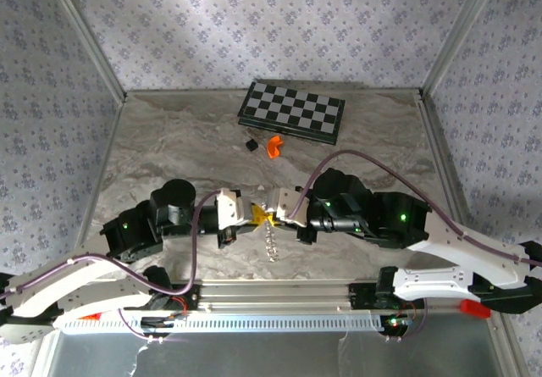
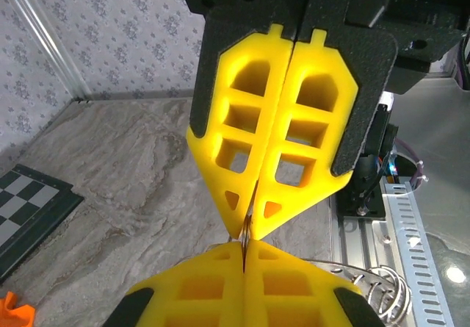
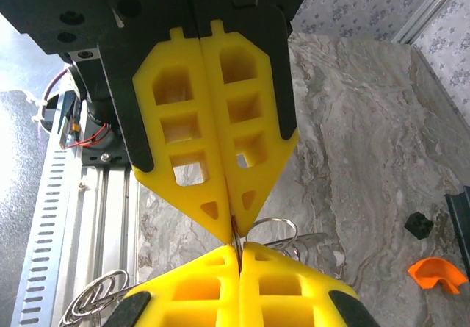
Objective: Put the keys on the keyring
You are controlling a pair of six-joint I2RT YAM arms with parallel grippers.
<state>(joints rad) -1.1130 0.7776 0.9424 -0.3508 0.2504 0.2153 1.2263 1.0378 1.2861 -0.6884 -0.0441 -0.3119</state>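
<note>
Left gripper (image 2: 248, 220): closed, pinching a metal sliver (image 2: 246, 234)
Right gripper (image 3: 233, 228): closed on it too, tip-to-tip
Keyring (image 1: 271, 243): dangling below them, lower centre

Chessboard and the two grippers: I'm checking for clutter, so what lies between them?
Top view: a black cube and an orange curved piece, both near the chessboard.

Right gripper (image 3: 233, 230) fingers pressed together, tips meeting left gripper (image 3: 239, 252), keyring (image 3: 273, 220) loops behind (black cube (image 3: 418, 225), orange piece (image 3: 437, 274) nearby)
</note>
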